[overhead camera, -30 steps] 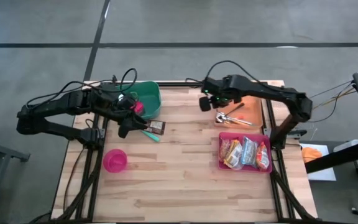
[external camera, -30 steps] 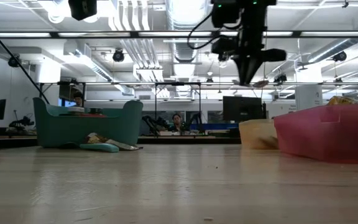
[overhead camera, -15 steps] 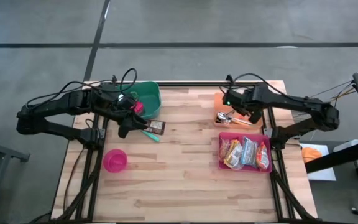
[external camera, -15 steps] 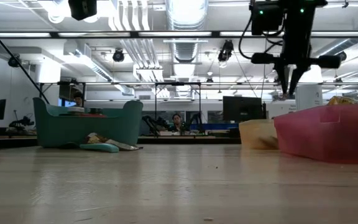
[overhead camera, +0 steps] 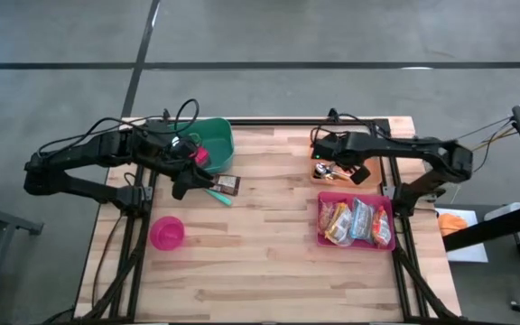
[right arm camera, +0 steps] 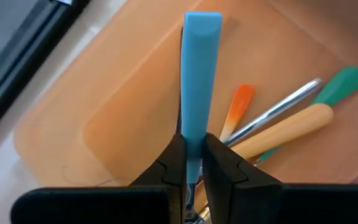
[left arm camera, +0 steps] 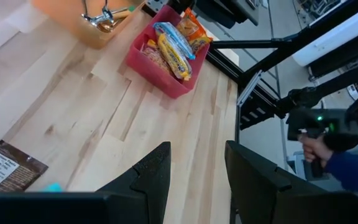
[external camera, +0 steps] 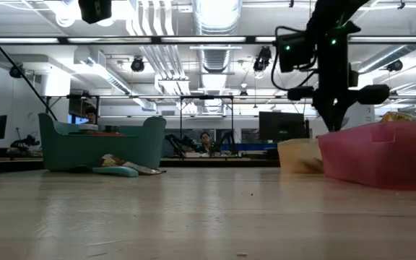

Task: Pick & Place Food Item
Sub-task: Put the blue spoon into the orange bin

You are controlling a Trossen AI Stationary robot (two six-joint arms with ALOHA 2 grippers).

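My right gripper hangs over the orange tray at the table's far right, shut on a blue-handled utensil. Several other utensils lie in that tray. A pink tray nearer the front holds snack packets. My left gripper is open with nothing between its fingers, held above the table's left side beside a brown food packet and a teal item that lie flat on the wood. My right gripper pinches the blue handle between its two fingers, which lie along it. The fingers slant steeply down over the orange tray. The handle's free end sticks up from the fingertips toward the wrist camera; the utensil's other end points down to the tray.
A green bin stands at the far left and a pink bowl at the near left. The wood in the middle and front is bare. A person's hand in a blue sleeve shows beyond the table's edge.
My right gripper has moved from the table's far middle toward the right edge, come down over the orange tray and rolled about its own axis, staying shut. The left arm has kept still.
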